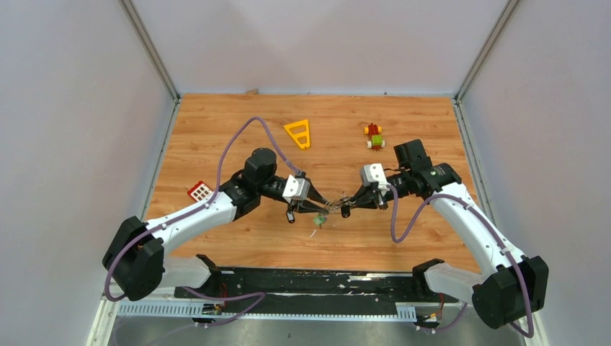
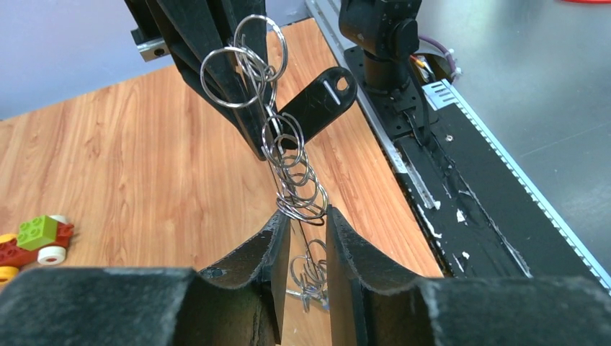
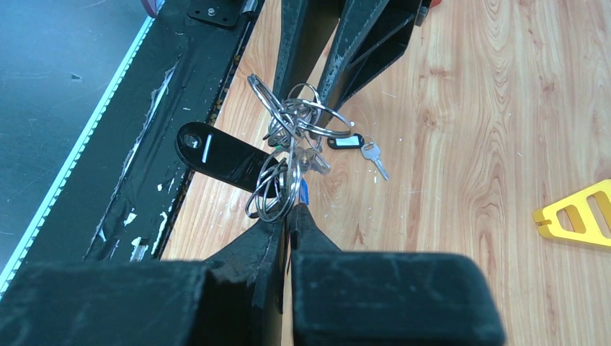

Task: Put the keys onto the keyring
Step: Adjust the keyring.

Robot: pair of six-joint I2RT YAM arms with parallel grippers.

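Observation:
The keyring (image 1: 335, 205) is a bunch of linked silver wire loops hanging in the air between my two grippers. My right gripper (image 3: 292, 209) is shut on the loops (image 3: 277, 189). A large black tag (image 3: 223, 155) and a green tag (image 3: 344, 143) hang from them, and a blue tag (image 3: 303, 192) shows by the fingertips. My left gripper (image 2: 305, 216) stands with its jaws narrowed but still apart, and a loop (image 2: 302, 205) sits between the tips. More loops (image 2: 315, 277) show through the gap. A small black-tagged key (image 1: 317, 222) lies on the table below.
A yellow plastic triangle frame (image 1: 298, 132) and a red-green-yellow toy block figure (image 1: 373, 135) lie at the back of the wooden table. A small red-and-white piece (image 1: 199, 191) lies by the left arm. The black mounting strip (image 1: 310, 281) runs along the near edge.

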